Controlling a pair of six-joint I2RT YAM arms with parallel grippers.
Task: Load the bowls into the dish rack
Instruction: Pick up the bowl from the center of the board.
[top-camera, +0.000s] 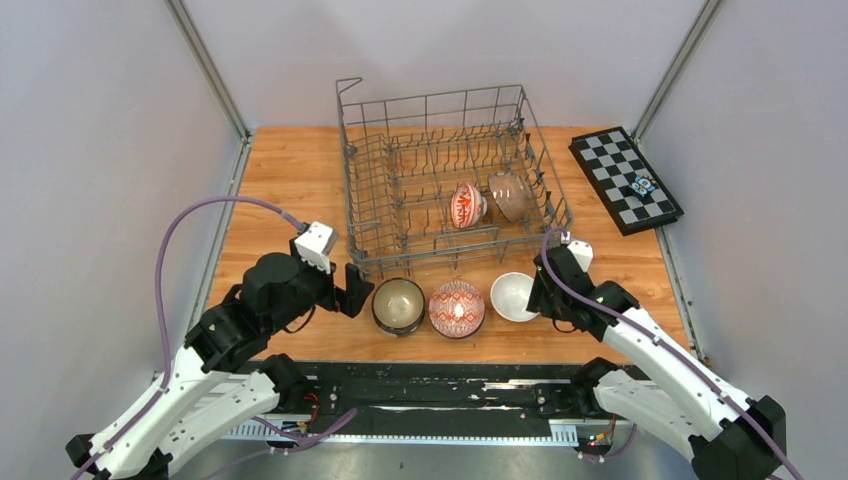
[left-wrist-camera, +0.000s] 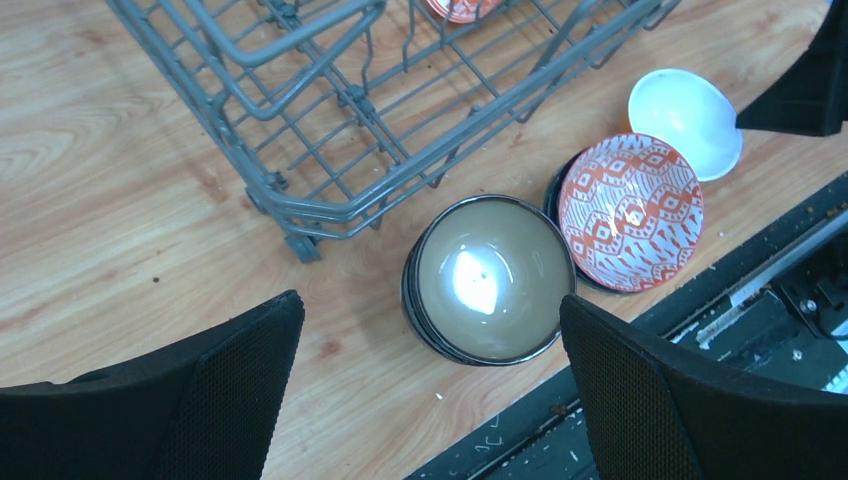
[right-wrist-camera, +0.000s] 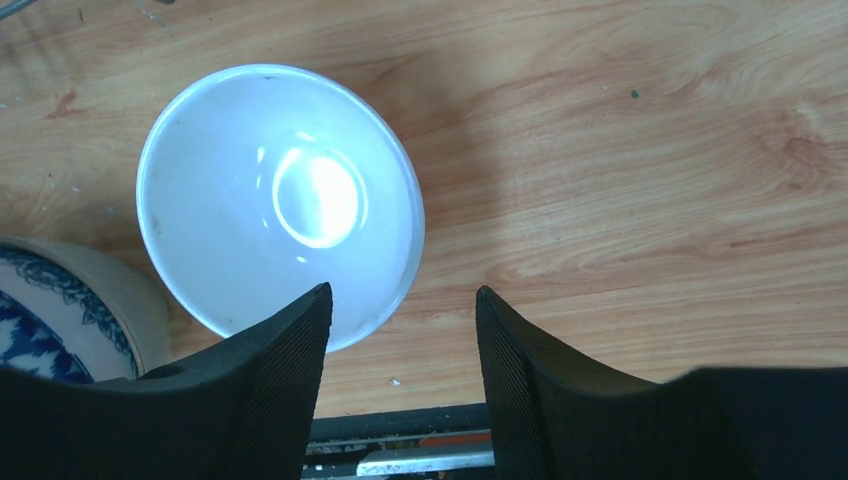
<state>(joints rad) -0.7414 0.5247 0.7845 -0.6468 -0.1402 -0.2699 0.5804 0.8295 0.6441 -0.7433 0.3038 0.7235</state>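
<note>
Our right gripper (right-wrist-camera: 402, 295) straddles the white bowl (right-wrist-camera: 270, 190), open and empty, to pinch its rim; left gripper (left-wrist-camera: 430, 305) hangs open, empty.

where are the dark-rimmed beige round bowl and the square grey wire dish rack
dark-rimmed beige round bowl (left-wrist-camera: 488, 278), left wrist view, its glossy inside
square grey wire dish rack (top-camera: 430, 252), top external view, near wall

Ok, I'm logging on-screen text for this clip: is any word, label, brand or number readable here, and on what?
No text can be read in any view.
The red-white patterned bowl bears only a geometric pattern, no letters.
The small object on the chequered board is too small to tell whether it carries print.
The dish rack shows no label.
</note>
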